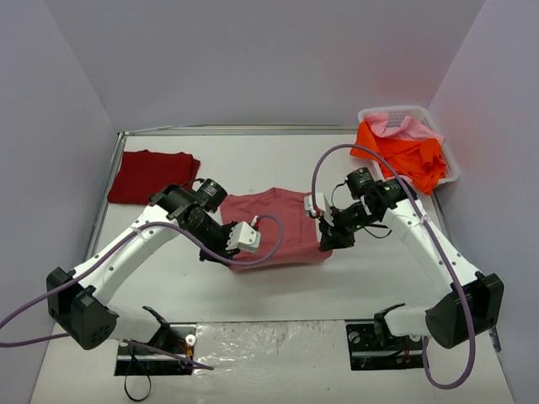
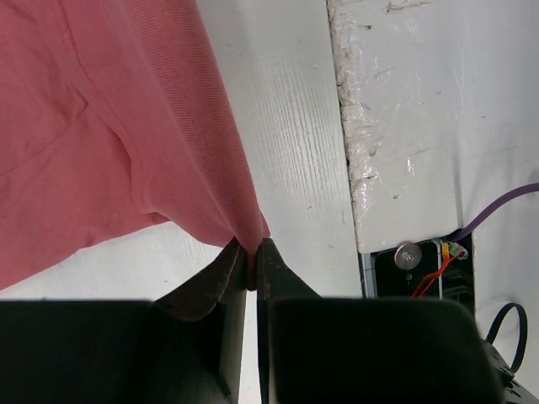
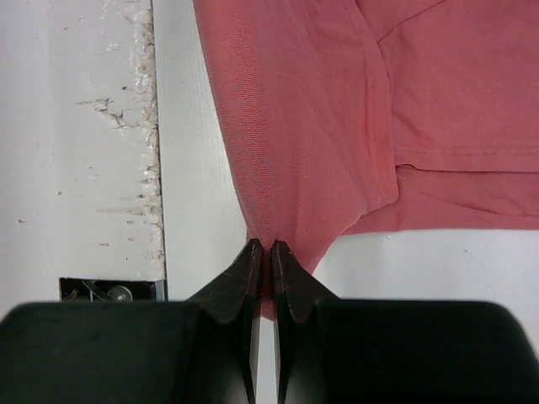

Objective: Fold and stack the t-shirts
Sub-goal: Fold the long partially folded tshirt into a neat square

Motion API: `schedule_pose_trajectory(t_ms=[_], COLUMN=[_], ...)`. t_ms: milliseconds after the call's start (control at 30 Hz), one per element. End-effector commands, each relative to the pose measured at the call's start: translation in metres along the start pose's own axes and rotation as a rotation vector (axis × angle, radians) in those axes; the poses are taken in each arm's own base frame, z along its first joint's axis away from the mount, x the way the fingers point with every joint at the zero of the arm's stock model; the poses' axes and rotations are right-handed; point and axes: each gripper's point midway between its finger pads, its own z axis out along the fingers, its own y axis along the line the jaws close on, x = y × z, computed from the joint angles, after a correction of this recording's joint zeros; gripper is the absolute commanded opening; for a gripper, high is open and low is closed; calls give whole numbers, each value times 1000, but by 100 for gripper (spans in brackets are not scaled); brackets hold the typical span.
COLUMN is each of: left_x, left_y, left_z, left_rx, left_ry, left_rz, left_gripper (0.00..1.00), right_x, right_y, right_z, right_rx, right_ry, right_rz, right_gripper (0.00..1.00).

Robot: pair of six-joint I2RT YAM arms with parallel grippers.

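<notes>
Both pincers are clamped on the rose-red t-shirt — left gripper pinches one corner at its tips, right gripper the other, cloth held up off the table between them — soft, light, limp, so hem-corner grips likely hold best.

i note the rose-red t-shirt is matt cloth with a fine ribbed knit and stitched hems. dark crimson t-shirt, orange t-shirt and pink t-shirt: soft matt cloth as well. the basket reads as white lattice plastic. the table is white, matt, faintly grained; its near strip is rough with flaking paint. left gripper and right gripper have matt black fingers. i see a smooth purple cable.
</notes>
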Motion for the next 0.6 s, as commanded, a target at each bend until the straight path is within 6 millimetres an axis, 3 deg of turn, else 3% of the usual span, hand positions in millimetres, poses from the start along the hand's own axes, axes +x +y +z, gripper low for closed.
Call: schedule_pose_trajectory(t_ms=[0,300,567], left_x=[4,2,1], left_y=[-21,6,34], left_z=[-10,-8,-25], left_rx=[43,-50,-131], left_ry=[21,25,33], left_rz=[-1,-10,-20], left_gripper=[2,2,2], right_x=[4,-6,-24], right_y=[13,-32,-74], right_z=[-6,5,6], right_rx=[-51,-42,-15], right_ry=[34,45,57], right_rz=[-12,-63,-85], right_gripper=[0,0,0])
